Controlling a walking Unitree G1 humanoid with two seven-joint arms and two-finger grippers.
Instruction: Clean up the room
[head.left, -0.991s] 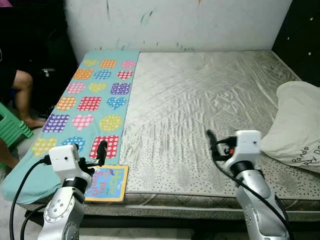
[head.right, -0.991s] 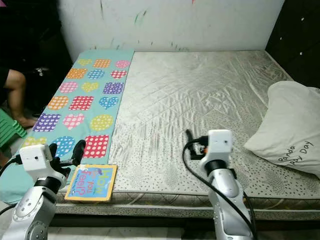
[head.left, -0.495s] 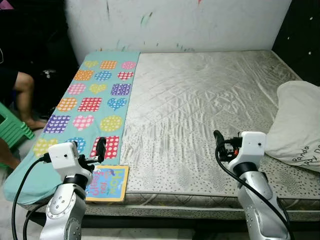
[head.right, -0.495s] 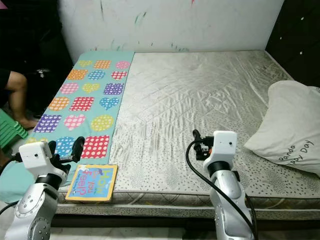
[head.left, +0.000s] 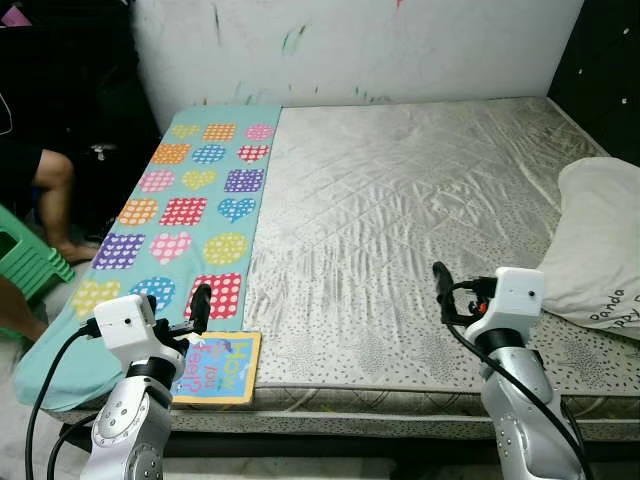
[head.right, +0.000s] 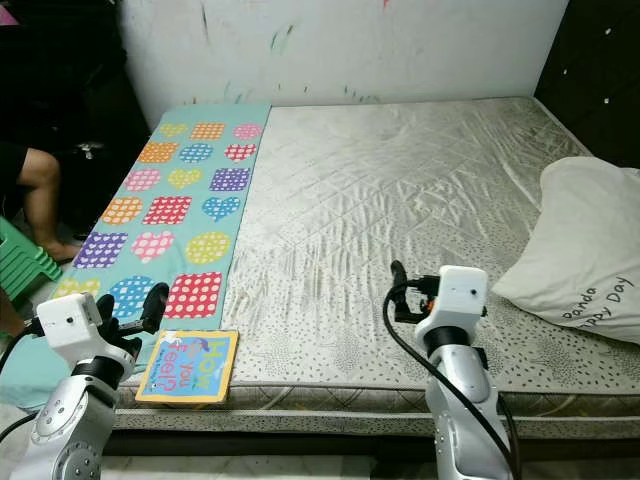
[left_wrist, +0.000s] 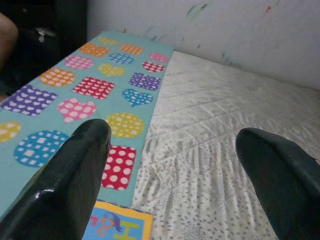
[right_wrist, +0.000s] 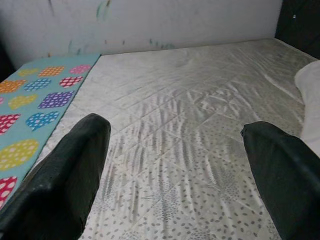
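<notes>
I have the robot standing at the foot edge of the mattress (head.left: 400, 200), both arms raised over that edge. The item I take as the thing to tidy is the children's book (head.left: 217, 367), lying flat at the near left corner of the mattress, just past the end of the heart-patterned blanket (head.left: 180, 210) that runs along the left edge. A pillow (head.left: 600, 240) sits at the right edge.

Left gripper (left_wrist: 175, 165): jaws spread wide, nothing between them, as its wrist view confirms. It hovers above the corner with the book directly beneath and slightly toward the robot; only the book's far edge shows low between the fingers in that view. In the head view one black finger (head.left: 200, 305) stands over the blanket end, just beyond the book.

Right gripper (right_wrist: 175, 170): likewise wide and empty, over bare mattress near the foot edge, well apart from the book and nearer the pillow.

Assessment: the left arm is plainly the nearer one. The book's long axis runs roughly along the foot edge, so the jaws would close best across its short side. The gripper must draw back and drop to reach it. A thin flat book on soft bedding offers little edge to grip; the overhanging near edge looks the likeliest purchase.

A person's leg (head.left: 50, 200) and a green stool (head.left: 25, 265) lie left of the bed.
</notes>
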